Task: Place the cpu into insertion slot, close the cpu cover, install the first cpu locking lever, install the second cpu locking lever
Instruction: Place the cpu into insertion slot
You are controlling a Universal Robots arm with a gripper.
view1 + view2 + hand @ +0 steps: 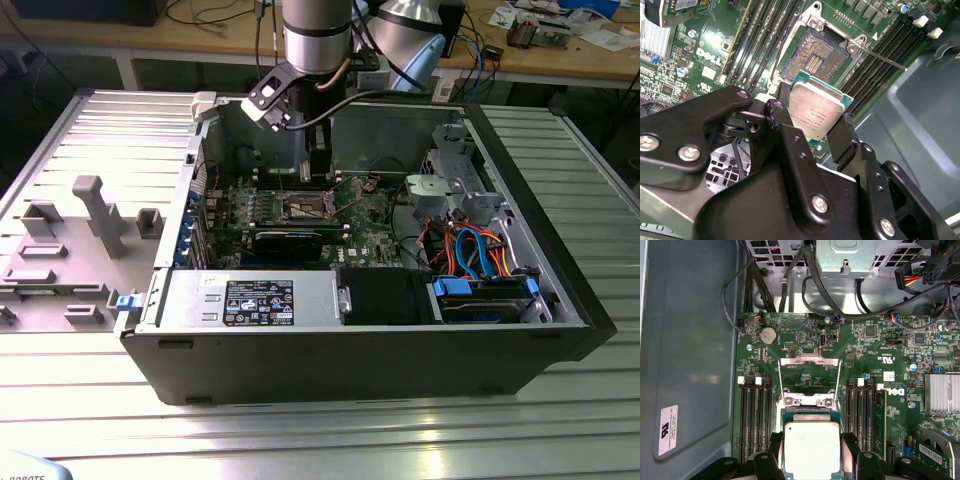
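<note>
Pincer: black, with two fingers, in both wrist views (815, 114) (811, 452). It is closed on the cpu and grips it by two opposite edges.
Cpu: small square chip with a dull grey metal face (817, 107) (811, 447), held between the fingers with the metal face toward the wrist cameras.
Insertion slot: square socket with a silver rim on the green board (814, 59). Its dark contact field is bare. The cpu hangs near one edge of it and is not seated; how high above it, I cannot tell.
Exterior view: the arm reaches down into the case and the pincer (318, 165) stands just over the insertion slot (305, 207).
Cpu cover: thin silver frame (810, 361), open, at the edge of the slot that faces the black cables (815, 285). The green board shows through its window.
Locking lever: thin metal rod (885, 59) that runs out from one corner of the slot, across the memory slots.
Memory slots: long black rows on both sides of the insertion slot (757, 420).
Computer case: black, open, lying on its side (350, 355) on the ribbed metal worktop (300, 440).
Inside the case: a silver box with a label on the near side (250, 300), blue and orange cables at the exterior view's right (480, 260).
Grey blocks: on the worktop at the exterior view's left (95, 215), well apart from the pincer.
</note>
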